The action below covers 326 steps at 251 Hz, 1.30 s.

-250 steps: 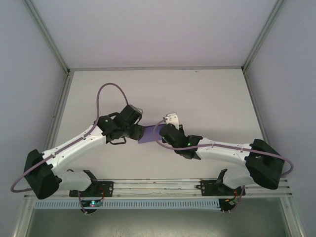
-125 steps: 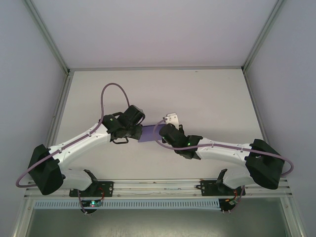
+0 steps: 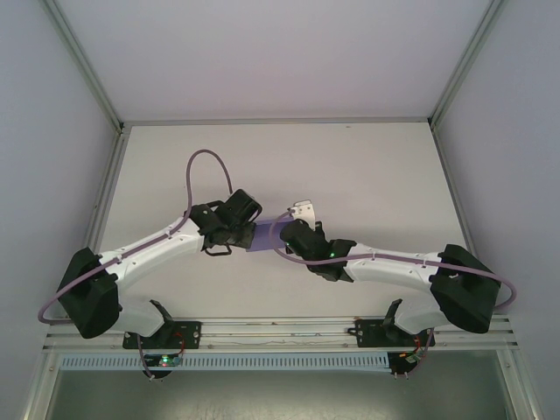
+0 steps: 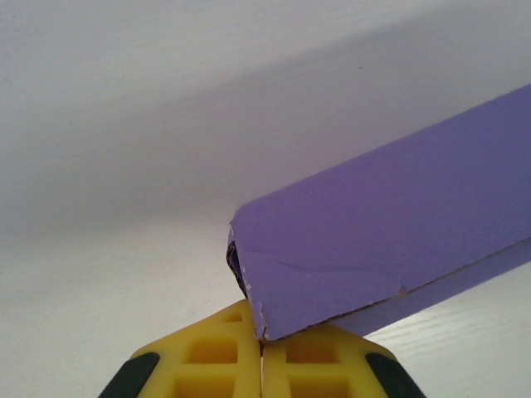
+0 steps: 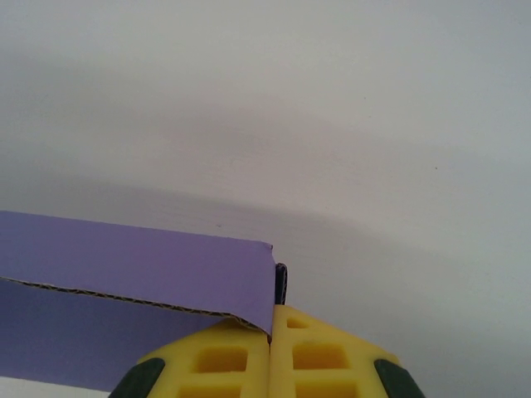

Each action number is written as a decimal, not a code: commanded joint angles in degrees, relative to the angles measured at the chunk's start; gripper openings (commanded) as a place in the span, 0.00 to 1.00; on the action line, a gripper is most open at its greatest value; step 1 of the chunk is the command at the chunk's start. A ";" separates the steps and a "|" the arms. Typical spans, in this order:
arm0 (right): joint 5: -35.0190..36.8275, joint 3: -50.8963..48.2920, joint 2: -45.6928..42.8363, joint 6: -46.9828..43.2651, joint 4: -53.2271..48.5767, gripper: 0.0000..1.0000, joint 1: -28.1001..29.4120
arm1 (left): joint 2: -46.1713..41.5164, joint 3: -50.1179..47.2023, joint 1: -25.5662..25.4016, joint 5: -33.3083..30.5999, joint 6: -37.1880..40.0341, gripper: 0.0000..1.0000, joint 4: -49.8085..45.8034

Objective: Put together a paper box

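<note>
The paper box (image 3: pixel 263 236) is held between the two arms above the table (image 3: pixel 367 166), a little toward six o'clock from the table's centre in the overhead view. Both grippers pinch it, so the step in hand looks like a two-handed fold or hold of the purple sheet, one gripper on each end.

The left gripper (image 4: pixel 262 352) has its yellow fingers (image 4: pixel 216 356) pressed together on the lower corner of the box, where a torn-looking paper edge meets the seam between the pads. From that wrist the purple panel runs away toward two o'clock, with a thinner face showing beneath it. The right gripper (image 5: pixel 271 344) is likewise clamped on the box: a corner of the purple panel is nipped between its pads, and the sheet stretches off toward nine o'clock with a raw cardboard edge along its underside.

As a judgement, the box appears partly formed, with at least two faces meeting at a crease, but whether the end flaps are tucked cannot be told. The next move probably calls for one gripper to keep its hold while the other lets go and shifts to a flap; pulling apart with both clamped could tear the thin paper.

In the overhead view the left arm (image 3: pixel 144 254) reaches from seven o'clock toward the centre, and the right arm (image 3: pixel 394 262) from five o'clock, their wrists nearly meeting at the box.
</note>
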 commanded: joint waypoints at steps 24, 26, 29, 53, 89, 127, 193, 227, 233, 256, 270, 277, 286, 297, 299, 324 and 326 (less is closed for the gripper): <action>-3.90 -2.16 -0.15 0.09 -3.99 0.02 0.29 | 1.39 -3.37 -0.56 0.22 -1.65 0.04 2.56; -4.08 -2.15 -0.43 0.00 -3.83 0.02 0.28 | 1.43 -3.39 -0.50 0.19 -1.64 0.04 2.61; -4.42 -2.26 -0.67 -0.33 -3.62 0.03 0.31 | 1.44 -3.52 -0.53 0.03 -1.63 0.04 2.68; -5.21 -2.08 -4.01 -2.45 -3.46 0.15 -0.12 | 1.66 -3.53 -0.53 -0.19 -1.56 0.04 2.71; -12.37 -1.10 -9.28 -5.78 -2.04 0.35 -3.24 | 2.15 -3.62 -0.56 -0.24 -0.94 0.04 2.96; -17.09 0.65 -9.97 -7.46 -0.35 0.57 -7.11 | 2.06 -4.08 -0.56 0.33 -0.37 0.04 3.76; -17.92 4.41 -3.46 -5.82 -2.53 0.49 -11.79 | 0.84 -4.45 -0.56 -0.18 0.64 0.11 4.03; -19.21 2.96 -1.13 -2.34 -4.60 0.44 -12.13 | -0.24 -4.45 -0.53 1.99 2.13 0.20 4.65; -19.51 2.59 -0.90 -1.60 -4.43 0.44 -12.12 | -0.43 -4.22 -0.52 2.79 2.59 0.22 4.52; -20.17 1.05 -0.12 0.10 -2.84 0.44 -12.05 | -1.87 -3.23 -0.52 6.99 4.89 0.33 3.94; -20.69 0.39 0.56 0.98 -2.22 0.44 -12.11 | -3.13 -2.86 -0.54 9.19 6.12 0.40 3.85; -21.04 0.18 0.95 1.31 -1.89 0.43 -12.00 | -3.91 -2.78 -0.54 9.95 6.67 0.42 3.91; -21.41 0.00 1.44 1.72 -1.65 0.43 -11.91 | -4.79 -2.70 -0.52 10.89 7.31 0.47 3.88; -21.48 -0.21 1.85 1.98 -1.50 0.43 -11.68 | -5.76 -2.42 -0.50 12.34 8.07 0.53 3.79; -21.72 -0.23 1.83 1.95 -1.54 0.43 -11.64 | -5.98 -2.36 -0.55 12.49 8.11 0.54 3.77; -20.96 -1.02 1.84 2.80 -1.54 0.40 -11.42 | -7.63 -1.91 -0.54 14.05 8.82 0.60 3.31; -20.95 -1.07 1.87 2.88 -1.57 0.40 -11.42 | -7.72 -1.91 -0.56 14.04 8.78 0.61 3.28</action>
